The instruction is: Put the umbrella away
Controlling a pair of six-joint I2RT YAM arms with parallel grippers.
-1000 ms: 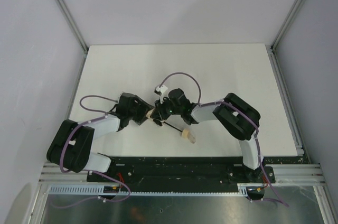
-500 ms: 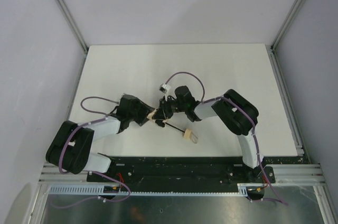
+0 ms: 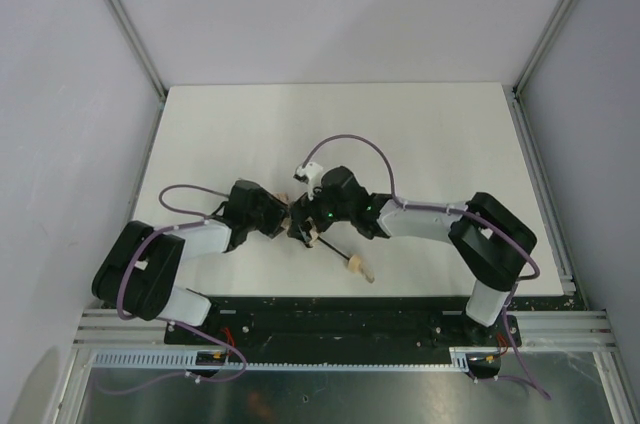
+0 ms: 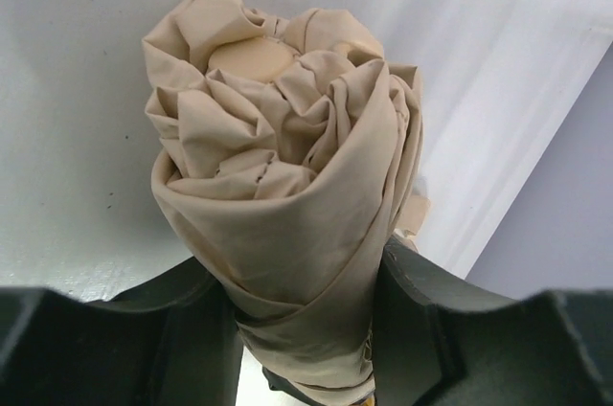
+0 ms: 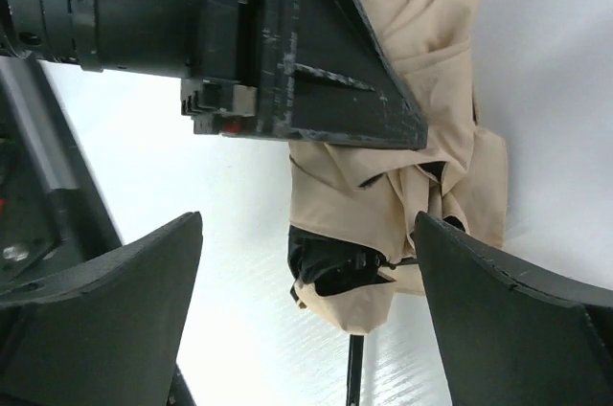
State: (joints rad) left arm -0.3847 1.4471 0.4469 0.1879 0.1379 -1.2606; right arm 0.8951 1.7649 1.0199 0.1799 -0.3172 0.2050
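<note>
The umbrella (image 4: 287, 138) is a crumpled beige bundle that fills the left wrist view, and my left gripper (image 4: 306, 329) is shut on it, black fingers (image 4: 460, 329) pressing the fabric from both sides. My right gripper (image 5: 308, 224) stands open, jaws wide on either side of the canopy's lower end (image 5: 402, 167) without touching it. The thin black shaft (image 5: 354, 372) runs out below. From above, both grippers meet at mid-table, left gripper (image 3: 280, 216) and right gripper (image 3: 303, 222). The shaft leads to the tan handle (image 3: 358, 266) lying on the table.
The white table (image 3: 400, 134) is walled by grey panels on three sides, with aluminium posts at the back corners. A purple cable (image 3: 350, 149) loops above the right wrist. The arms' black base rail (image 3: 340, 314) runs along the near edge.
My right gripper has opened wide and let go of the umbrella, and its elbow has swung out to the right. My left jaws have narrowed onto the canopy. The handle shifted slightly.
</note>
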